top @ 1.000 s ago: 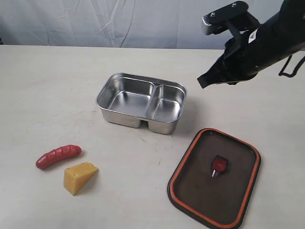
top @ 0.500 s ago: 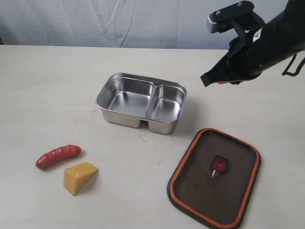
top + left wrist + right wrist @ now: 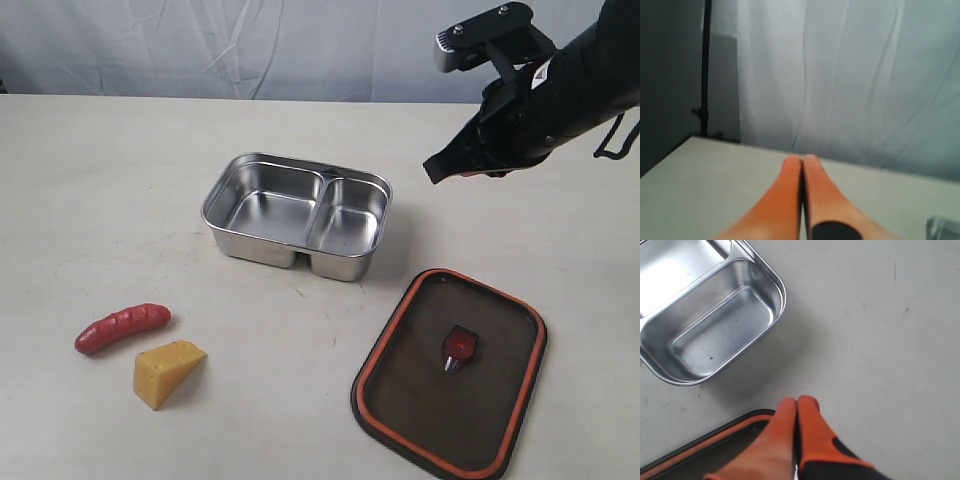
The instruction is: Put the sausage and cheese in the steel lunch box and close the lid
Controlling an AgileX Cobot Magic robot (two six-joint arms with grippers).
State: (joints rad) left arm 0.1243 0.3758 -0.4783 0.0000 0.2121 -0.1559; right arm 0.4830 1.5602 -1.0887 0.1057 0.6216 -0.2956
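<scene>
- The steel lunch box sits open near the middle of the tabletop; a shiny rounded-corner rectangle with a divider, its larger and smaller compartments both showing only bare polished metal
- The sausage, glossy red, ridged and slightly curved, lies toward the tabletop's front left corner, outside the box; the cheese, a matte yellow-orange wedge, rests just beside it, nearer the front edge
- The lid, dark, smoky and rounded-rectangular, lies flat by the front edge toward the right corner, apart from the box; an orange seal rings its rim and a small red tab marks its centre
- The right gripper hangs raised above the tabletop beside the box's smaller compartment; its orange fingers are pressed together with nothing between them
- The left gripper appears only in its wrist view, orange fingers likewise pressed tight on nothing, over bare tabletop before a pale curtain
</scene>
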